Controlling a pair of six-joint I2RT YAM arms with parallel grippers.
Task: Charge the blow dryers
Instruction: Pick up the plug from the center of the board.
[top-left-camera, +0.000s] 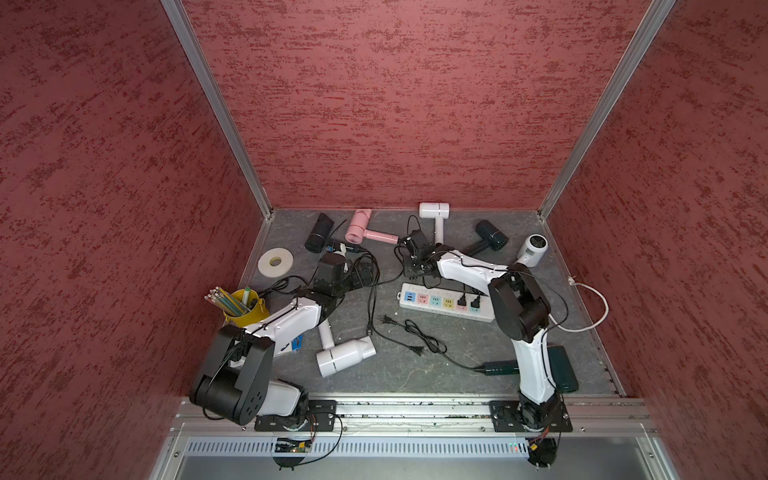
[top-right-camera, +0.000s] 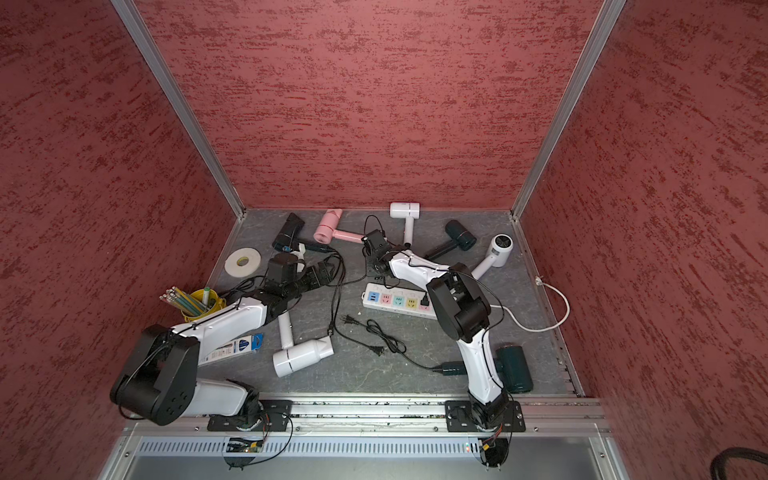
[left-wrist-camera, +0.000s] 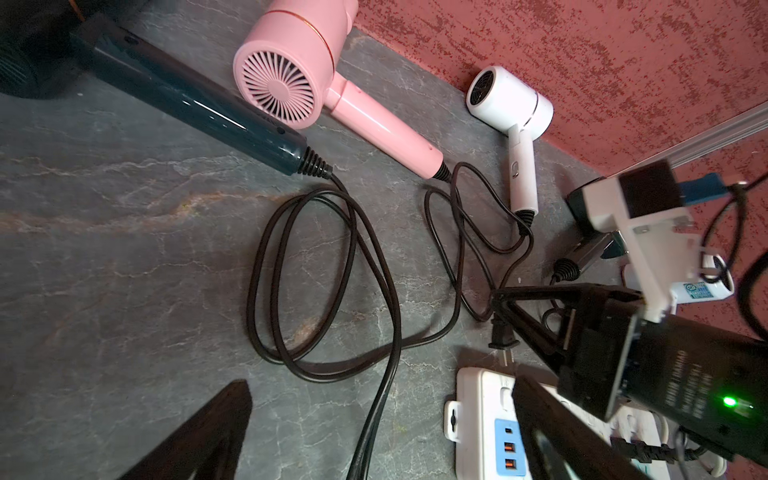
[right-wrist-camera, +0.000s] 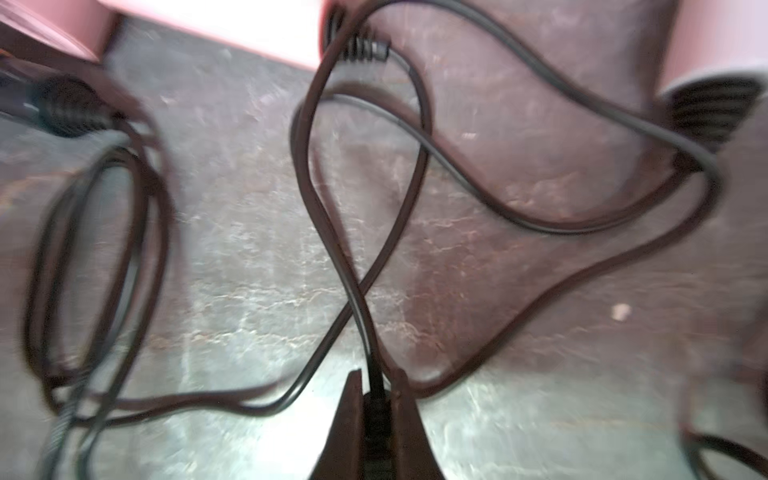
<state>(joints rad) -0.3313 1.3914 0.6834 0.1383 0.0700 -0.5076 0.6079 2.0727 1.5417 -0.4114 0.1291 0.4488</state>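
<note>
Several blow dryers lie around the grey table: pink (top-left-camera: 359, 228), white (top-left-camera: 434, 212), black (top-left-camera: 319, 232) and dark (top-left-camera: 490, 237) ones at the back, a white one (top-left-camera: 534, 247) at the right, another white one (top-left-camera: 345, 353) in front, and a dark green one (top-left-camera: 561, 370) by the right arm. My right gripper (right-wrist-camera: 376, 386) is shut on a black plug (left-wrist-camera: 503, 334), whose prongs point at the near end of the power strip (top-left-camera: 440, 303). Which dryer's cord it is I cannot tell. My left gripper (left-wrist-camera: 382, 432) hangs open over a black cord beside the strip.
Two black plugs (top-left-camera: 467, 301) sit in the strip's right-hand sockets. Loose plugs (top-left-camera: 386, 320) and coiled cords lie in front of it. A tape roll (top-left-camera: 274, 261), a yellow pencil cup (top-left-camera: 243, 307) and a blue-white packet (top-right-camera: 237, 347) stand at the left. The strip's white cable (top-left-camera: 594, 307) loops right.
</note>
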